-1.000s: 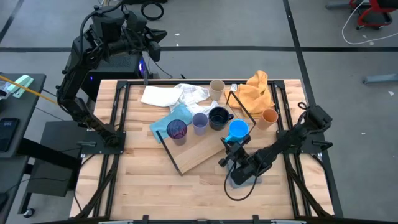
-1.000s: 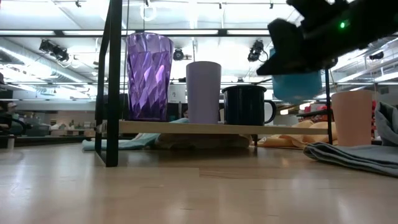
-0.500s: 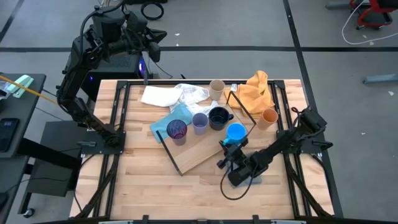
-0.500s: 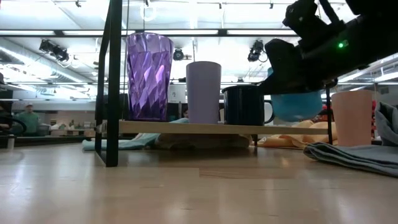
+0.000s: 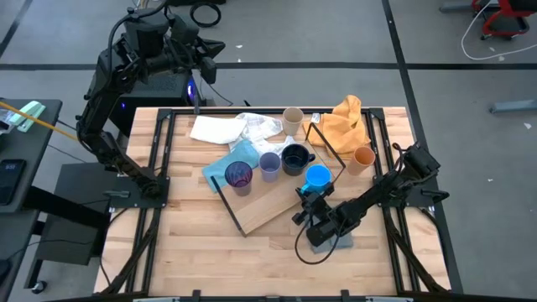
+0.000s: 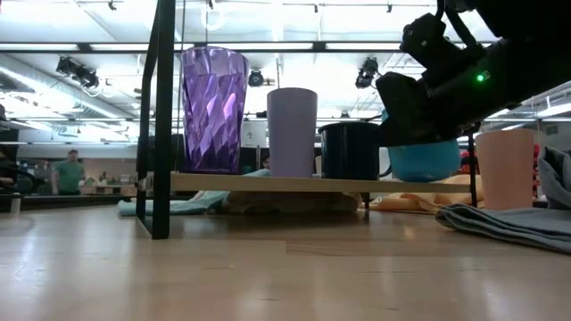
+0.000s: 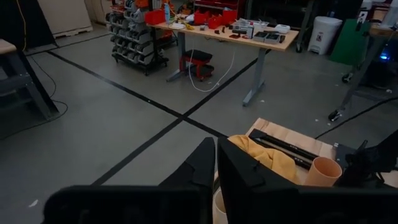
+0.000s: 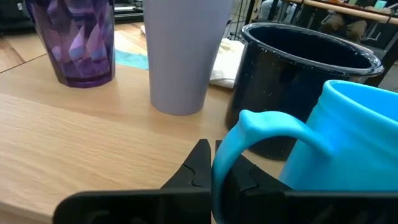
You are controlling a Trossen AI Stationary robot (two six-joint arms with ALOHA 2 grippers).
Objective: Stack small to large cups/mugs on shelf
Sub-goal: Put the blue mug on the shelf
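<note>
1. The blue mug (image 5: 319, 177) sits at the end of the row on the shelf (image 5: 268, 205), right beside the black mug (image 5: 294, 158). The right claw (image 8: 213, 163) is pinched tight on its handle. In the low view its base looks level with the board's top, though I cannot tell whether it is resting or a hair above.

2. The step in hand, as I read it, is placing this mug as fourth in the line: purple tumbler (image 5: 238, 174), lavender cup (image 5: 269, 164), black mug, then blue.

3. The next move calls for settling the mug flat, then letting go of the handle and backing the fingers out without dragging it (the black mug is very close, so a nudge is a risk).

4. How it looks: bright blue, glossy, with a thick looped handle and an open rim, shorter than the lavender cup in the low view.

5. Not yet on the shelf: the beige cup (image 5: 292, 120) at the far side of the table near a white cloth (image 5: 226, 127), and the orange cup (image 5: 362, 157) off the board's right end beside an orange cloth (image 5: 346, 117).

6. The left claw (image 7: 216, 163) waits up high beyond the table's far left corner, fingers closed on nothing.
</note>
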